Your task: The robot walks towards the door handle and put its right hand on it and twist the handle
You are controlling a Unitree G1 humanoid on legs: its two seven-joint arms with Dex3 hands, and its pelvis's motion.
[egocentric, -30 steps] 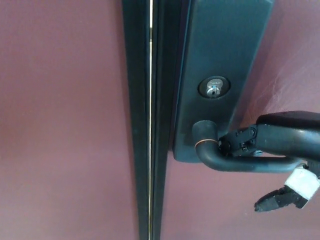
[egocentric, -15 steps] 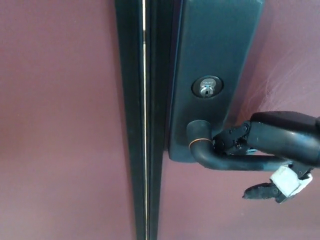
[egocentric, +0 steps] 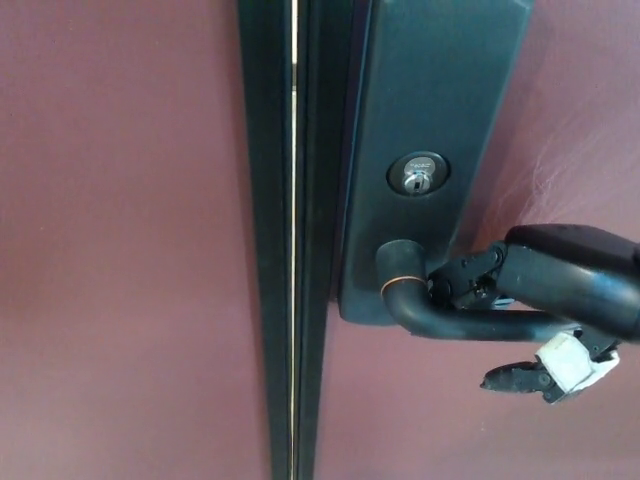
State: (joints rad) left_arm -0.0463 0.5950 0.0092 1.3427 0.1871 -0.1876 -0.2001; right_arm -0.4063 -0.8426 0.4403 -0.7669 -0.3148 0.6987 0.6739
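Observation:
The dark lever door handle [egocentric: 455,323] sticks out to the right from a dark metal plate [egocentric: 430,90], below a silver key cylinder [egocentric: 417,176]. My right hand [egocentric: 565,285] comes in from the right and lies over the lever. Its fingers [egocentric: 470,280] rest on top near the lever's neck. The thumb [egocentric: 520,378], wrapped in white tape [egocentric: 568,362], sits just below the lever. The lever is close to level, sloping slightly down to the right. My left hand does not show.
The maroon door [egocentric: 120,250] fills the picture. A dark frame strip with a thin bright gap [egocentric: 293,240] runs top to bottom just left of the plate.
The whole picture has shifted slightly, so the camera moved. My right hand stays on the lever, and its thumb tip sits a little nearer the lever's underside.

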